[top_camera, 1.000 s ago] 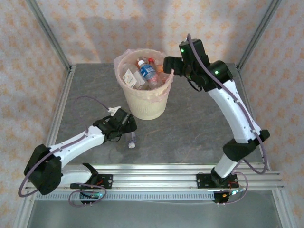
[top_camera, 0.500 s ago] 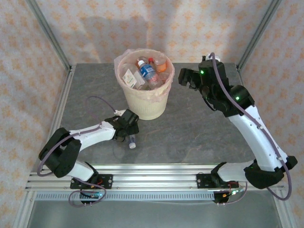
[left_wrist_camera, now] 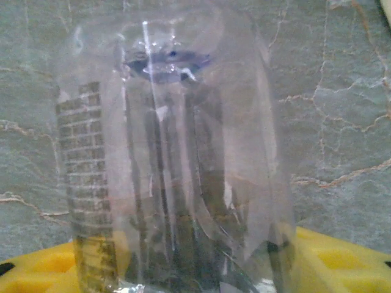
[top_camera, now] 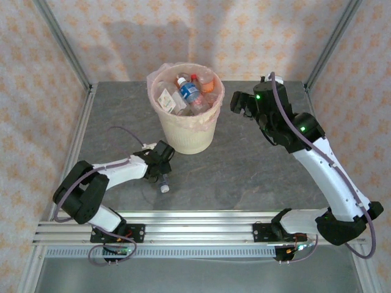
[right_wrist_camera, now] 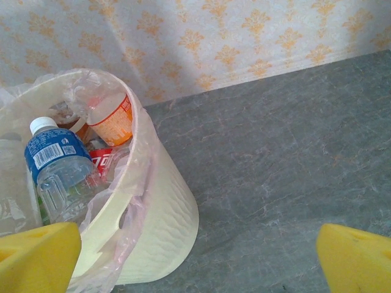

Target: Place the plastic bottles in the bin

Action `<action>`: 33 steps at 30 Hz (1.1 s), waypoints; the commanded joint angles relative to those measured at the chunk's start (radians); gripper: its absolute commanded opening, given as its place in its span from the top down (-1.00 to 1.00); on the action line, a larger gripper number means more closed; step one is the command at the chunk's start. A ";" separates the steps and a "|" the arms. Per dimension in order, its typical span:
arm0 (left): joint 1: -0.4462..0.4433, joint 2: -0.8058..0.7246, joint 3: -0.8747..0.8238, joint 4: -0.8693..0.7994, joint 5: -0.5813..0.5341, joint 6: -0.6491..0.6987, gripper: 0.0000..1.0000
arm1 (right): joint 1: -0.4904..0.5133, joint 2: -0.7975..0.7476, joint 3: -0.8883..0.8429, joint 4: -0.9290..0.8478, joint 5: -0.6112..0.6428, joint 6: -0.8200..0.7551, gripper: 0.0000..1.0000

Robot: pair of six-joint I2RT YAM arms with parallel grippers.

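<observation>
– At 7 o'clock from the bin [top_camera: 183,131], low on the counter [top_camera: 263,165], I see the left claw [top_camera: 161,166]. What does it have?

– It grips one clear bottle [top_camera: 164,182]. The bottle is on its side at counter level, and its white cap [top_camera: 164,189] points to 6 o'clock, toward the arm bases. In the left wrist view the yellow fingers [left_wrist_camera: 342,259] sit against both sides of the bottle, so the jaws are narrow around it. Whether the bottle touches the stone surface, I cannot tell.

– And the right claw [top_camera: 239,102]?

– It hangs at 3 o'clock from the bin, near the rim but apart from it. Its jaws are wide and nothing is between them. In its own wrist view the two yellow fingertips [right_wrist_camera: 36,256] stand at the far bottom corners.

– Where are the other plastic bottles?

– They are inside the bin, which stands at about 12 o'clock on the counter. A bottle with a blue label [right_wrist_camera: 55,165] and a white cap leans there, neck up. An orange bottle [right_wrist_camera: 113,116] is just beside it at 1 o'clock, and a red label [right_wrist_camera: 104,162] shows between them. A thin pinkish bag [right_wrist_camera: 104,244] is folded over the rim. How many bottles lie under these, I cannot count.
</observation>
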 commanded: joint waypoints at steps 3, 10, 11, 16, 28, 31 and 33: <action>0.025 -0.082 -0.016 -0.040 -0.028 -0.019 0.05 | 0.007 -0.023 -0.053 0.022 0.043 0.046 -0.98; 0.044 -0.213 -0.004 -0.104 -0.046 -0.011 0.14 | 0.007 -0.067 -0.141 0.012 0.103 0.103 -0.98; 0.047 -0.241 0.001 -0.122 -0.053 -0.008 0.14 | 0.007 -0.072 -0.157 0.009 0.114 0.111 -0.98; 0.064 -0.390 0.036 -0.211 -0.082 0.007 0.14 | 0.006 -0.135 -0.249 0.003 0.174 0.161 -0.98; 0.069 -0.661 0.282 -0.386 -0.176 0.100 0.13 | 0.004 -0.236 -0.395 -0.031 0.263 0.254 -0.98; 0.069 -0.659 0.352 -0.364 -0.178 0.120 0.13 | 0.003 -0.248 -0.428 -0.031 0.260 0.269 -0.98; 0.068 -0.640 0.402 -0.343 -0.171 0.134 0.13 | 0.003 -0.250 -0.439 -0.039 0.266 0.275 -0.98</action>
